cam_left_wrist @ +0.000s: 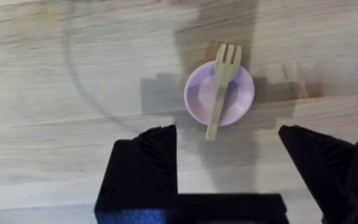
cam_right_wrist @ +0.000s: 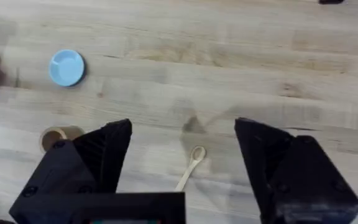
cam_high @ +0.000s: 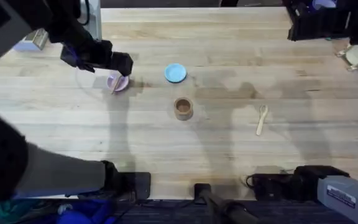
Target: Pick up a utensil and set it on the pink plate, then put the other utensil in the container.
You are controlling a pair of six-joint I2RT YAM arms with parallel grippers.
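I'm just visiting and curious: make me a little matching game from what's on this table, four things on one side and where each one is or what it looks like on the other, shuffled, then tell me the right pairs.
Things:
1. fork
2. spoon
3. wooden cup
4. blue dish

Descriptions:
A. stands empty near the middle of the table
B. lies across the pink plate, below the open left gripper
C. lies bare on the table toward the right arm's side
D. round, sits just beyond the cup, nothing in it

Pairs: 1-B, 2-C, 3-A, 4-D
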